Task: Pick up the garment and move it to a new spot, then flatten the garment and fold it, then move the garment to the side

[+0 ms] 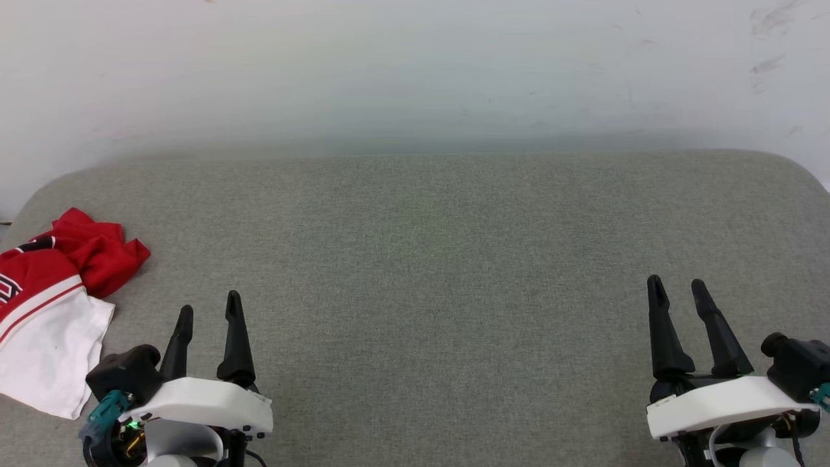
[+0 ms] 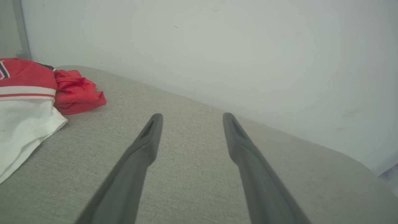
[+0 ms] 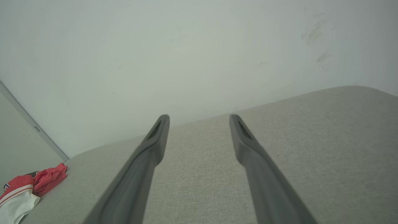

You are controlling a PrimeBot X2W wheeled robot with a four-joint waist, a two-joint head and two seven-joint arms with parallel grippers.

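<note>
Head view: the garment (image 1: 52,305) lies bunched at the far left of the grey fabric-covered tabletop (image 1: 421,259), cut off by the picture's left edge. Its long axis runs roughly from near to far. A white sleeve with red-and-white trim spreads at the near end, and a crumpled red fold points away toward the pale wall (image 1: 415,78) and a little to the right. A scrap of black print shows on the red part. The left gripper (image 1: 209,305) is at the lower left, just beside the white sleeve but apart from it, its jaws spread and empty. The right gripper (image 1: 677,284) is at the lower right, well apart from the garment, its jaws likewise spread with nothing between them.

Left wrist view: the two dark fingers stand wide over bare grey fabric. The garment sits at the left edge, white cloth nearest and the red fold farther on.

Right wrist view: the fingers are parted wide above the tabletop. The garment is small in the lower left corner.
</note>
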